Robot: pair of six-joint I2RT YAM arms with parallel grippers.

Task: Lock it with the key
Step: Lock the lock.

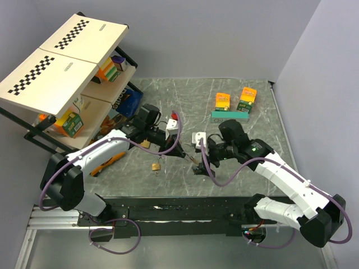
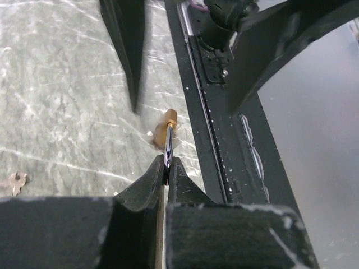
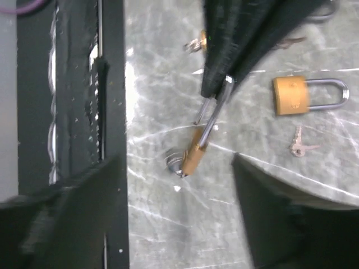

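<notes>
Left gripper pinches the shackle of padlock, which hangs tilted over table. Right gripper is spread wide, flanking it. Key sits at padlock's bottom end; can't tell if inserted.

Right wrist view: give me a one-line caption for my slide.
Left gripper pinching a brass padlock by its shackle, with a second padlock and small keys lying on the table.

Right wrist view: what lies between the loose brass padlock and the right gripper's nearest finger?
A small bunch of keys on the marble table, seen in that view.
</notes>
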